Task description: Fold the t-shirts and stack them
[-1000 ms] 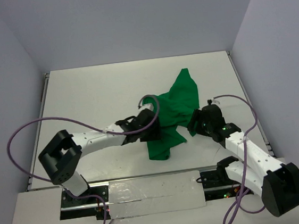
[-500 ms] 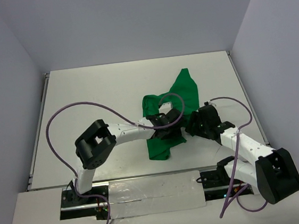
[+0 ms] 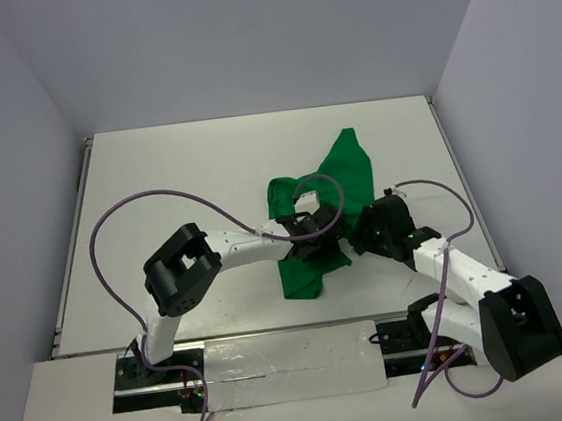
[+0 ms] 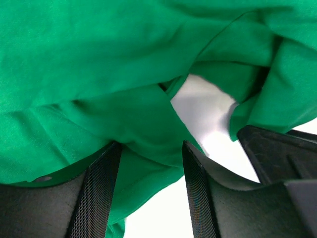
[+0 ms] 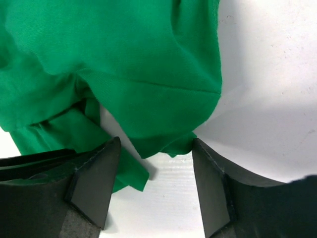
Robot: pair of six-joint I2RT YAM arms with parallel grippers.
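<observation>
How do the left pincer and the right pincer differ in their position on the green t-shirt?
The left pincer is over the middle of the t-shirt, cloth filling most of its view; the right pincer is at the shirt's right edge, with much bare table showing. From above, the left pincer reaches in from the left, the right pincer from the right. Both stand open with cloth at their tips.

1. T-shirt [image 3: 343, 179]: plain bright green.
2. Table [image 3: 177, 181]: white.
3. Left arm [image 3: 240, 250] and right arm [image 3: 464, 277]: white links, black joints.
4. Cable [image 3: 149, 193]: purple.
5. Left tool [image 4: 151, 146] and right tool [image 5: 156, 142]: black.
</observation>
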